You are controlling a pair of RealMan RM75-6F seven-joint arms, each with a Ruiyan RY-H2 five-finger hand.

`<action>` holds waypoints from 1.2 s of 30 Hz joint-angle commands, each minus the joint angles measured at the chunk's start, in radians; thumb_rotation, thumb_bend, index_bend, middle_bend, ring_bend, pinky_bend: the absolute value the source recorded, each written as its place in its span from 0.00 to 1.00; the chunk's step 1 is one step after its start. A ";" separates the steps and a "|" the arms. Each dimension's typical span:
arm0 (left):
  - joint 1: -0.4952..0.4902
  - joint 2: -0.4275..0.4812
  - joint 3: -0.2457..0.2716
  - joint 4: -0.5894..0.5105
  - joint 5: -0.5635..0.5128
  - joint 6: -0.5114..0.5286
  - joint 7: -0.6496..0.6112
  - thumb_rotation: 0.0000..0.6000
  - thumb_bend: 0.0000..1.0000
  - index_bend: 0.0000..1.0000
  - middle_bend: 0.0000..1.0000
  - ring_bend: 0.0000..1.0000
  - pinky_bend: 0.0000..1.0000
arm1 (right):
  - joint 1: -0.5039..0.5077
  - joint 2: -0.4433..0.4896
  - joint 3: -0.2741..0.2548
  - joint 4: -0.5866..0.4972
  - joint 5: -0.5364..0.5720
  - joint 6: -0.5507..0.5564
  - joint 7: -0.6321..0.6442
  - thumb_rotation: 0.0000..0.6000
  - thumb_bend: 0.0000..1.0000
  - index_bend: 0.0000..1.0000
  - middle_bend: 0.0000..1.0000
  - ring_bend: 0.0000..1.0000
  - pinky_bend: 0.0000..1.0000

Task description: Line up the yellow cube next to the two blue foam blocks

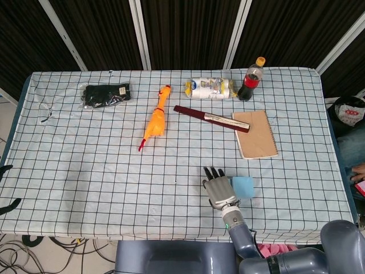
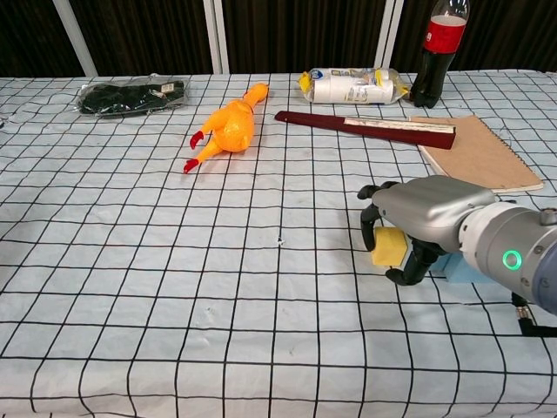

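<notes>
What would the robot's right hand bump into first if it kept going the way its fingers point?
In the head view the right hand, over the yellow foam cube, points up the checked tablecloth. The cloth ahead looks bare until the dark red ruler-like strip, probably first, though the line is uncertain.
</notes>
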 commanded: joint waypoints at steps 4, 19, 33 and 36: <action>0.000 0.000 0.000 0.000 -0.001 0.000 0.001 1.00 0.03 0.23 0.06 0.00 0.00 | -0.005 0.004 0.002 0.002 0.001 -0.003 0.002 1.00 0.30 0.40 0.00 0.00 0.10; 0.000 0.000 0.000 -0.001 -0.002 0.000 0.003 1.00 0.03 0.23 0.06 0.00 0.00 | -0.016 0.012 0.005 0.011 0.002 -0.015 0.008 1.00 0.30 0.40 0.00 0.00 0.10; 0.000 0.001 -0.001 -0.002 -0.002 -0.001 0.004 1.00 0.04 0.23 0.06 0.00 0.00 | -0.014 0.008 0.013 -0.001 -0.011 -0.032 0.015 1.00 0.30 0.33 0.00 0.00 0.10; 0.000 0.000 -0.001 0.000 -0.002 0.000 0.003 1.00 0.03 0.23 0.06 0.00 0.00 | -0.012 0.006 0.026 -0.009 -0.029 -0.034 0.031 1.00 0.30 0.20 0.00 0.00 0.10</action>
